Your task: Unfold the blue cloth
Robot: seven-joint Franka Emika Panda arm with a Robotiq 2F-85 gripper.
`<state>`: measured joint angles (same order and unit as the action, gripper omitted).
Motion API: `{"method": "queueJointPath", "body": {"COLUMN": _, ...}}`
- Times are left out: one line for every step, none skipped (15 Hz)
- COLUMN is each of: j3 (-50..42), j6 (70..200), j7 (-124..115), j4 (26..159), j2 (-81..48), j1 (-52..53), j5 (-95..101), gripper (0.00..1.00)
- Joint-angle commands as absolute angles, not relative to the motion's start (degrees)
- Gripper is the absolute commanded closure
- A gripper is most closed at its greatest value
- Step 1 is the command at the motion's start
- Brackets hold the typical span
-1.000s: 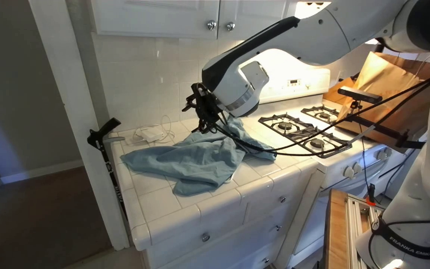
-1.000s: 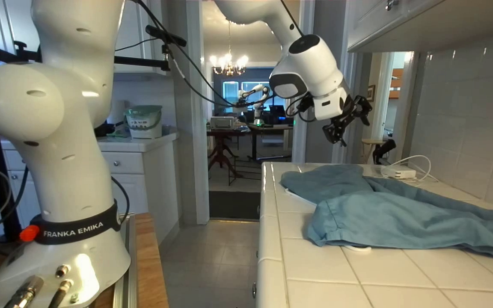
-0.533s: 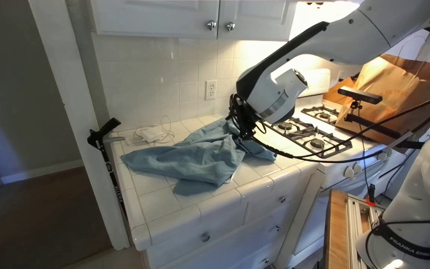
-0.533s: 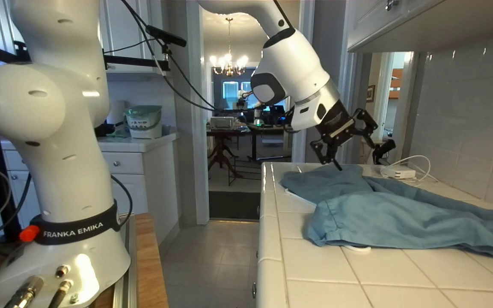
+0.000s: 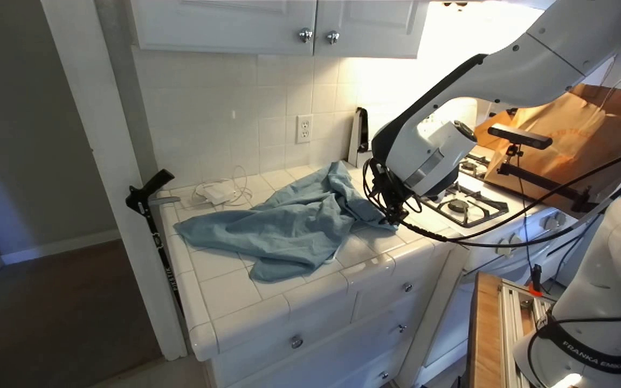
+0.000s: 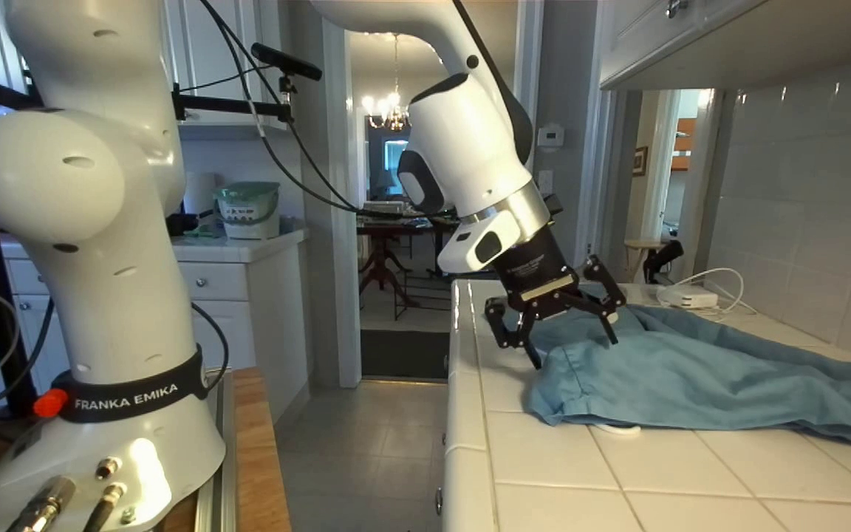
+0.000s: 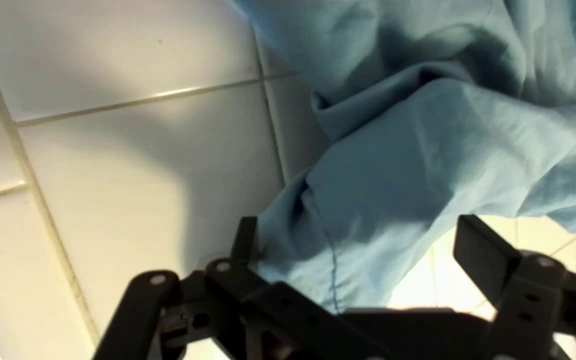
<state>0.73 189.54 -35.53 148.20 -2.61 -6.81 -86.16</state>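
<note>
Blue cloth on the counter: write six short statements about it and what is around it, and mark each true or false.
The blue cloth lies on the counter. True.
It is spread out flat. False: it is bunched, with folds showing.
The blue cloth hangs over the counter's front edge. False: it ends short of that edge.
The pincer is open. True.
In the wrist view, blue cloth shows between the pincer's fingers. True.
Only the blue cloth lies on the counter. False: a white box sits there too.
</note>
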Motion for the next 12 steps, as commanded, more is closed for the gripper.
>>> {"method": "queueJointPath", "body": {"j3": -1.2, "j6": 187.9, "j7": -35.2, "j4": 149.8, "j2": -0.1, "j1": -5.4, "j5": -90.0, "gripper": 0.25}}
{"method": "queueJointPath", "body": {"j3": -1.4, "j6": 187.9, "j7": -35.1, "j4": 149.7, "j2": -0.1, "j1": -5.3, "j5": -90.5, "gripper": 0.28}}
{"method": "queueJointPath", "body": {"j3": -1.6, "j6": 187.9, "j7": -35.0, "j4": 149.6, "j2": -0.3, "j1": -5.3, "j5": -90.7, "gripper": 0.34}}
{"method": "queueJointPath", "body": {"j3": -1.7, "j6": 187.7, "j7": -34.9, "j4": 149.5, "j2": -0.4, "j1": -5.3, "j5": -90.9, "gripper": 0.43}}
{"method": "queueJointPath", "body": {"j3": -1.9, "j6": 187.6, "j7": -34.8, "j4": 149.4, "j2": -0.5, "j1": -5.3, "j5": -91.3, "gripper": 0.51}}
{"method": "queueJointPath", "body": {"j3": -2.0, "j6": 187.3, "j7": -34.7, "j4": 149.3, "j2": -0.4, "j1": -5.3, "j5": -91.5, "gripper": 0.57}}
{"method": "queueJointPath", "body": {"j3": -2.1, "j6": 187.3, "j7": -34.7, "j4": 149.3, "j2": -0.5, "j1": -5.3, "j5": -91.6, "gripper": 0.65}}
{"method": "queueJointPath", "body": {"j3": -2.1, "j6": 187.1, "j7": -34.6, "j4": 149.3, "j2": -0.4, "j1": -5.3, "j5": -91.7, "gripper": 0.71}}
{"method": "queueJointPath", "body": {"j3": -2.2, "j6": 187.0, "j7": -34.6, "j4": 149.3, "j2": -0.4, "j1": -5.3, "j5": -91.8, "gripper": 0.79}}
{"method": "queueJointPath", "body": {"j3": -2.2, "j6": 186.7, "j7": -34.6, "j4": 149.4, "j2": -0.3, "j1": -5.3, "j5": -91.8, "gripper": 0.86}}
{"method": "queueJointPath", "body": {"j3": -2.3, "j6": 186.4, "j7": -34.6, "j4": 149.4, "j2": -0.2, "j1": -5.4, "j5": -91.9, "gripper": 0.94}}
{"method": "queueJointPath", "body": {"j3": -2.4, "j6": 186.2, "j7": -34.6, "j4": 149.4, "j2": -0.2, "j1": -5.4, "j5": -91.8, "gripper": 0.98}}
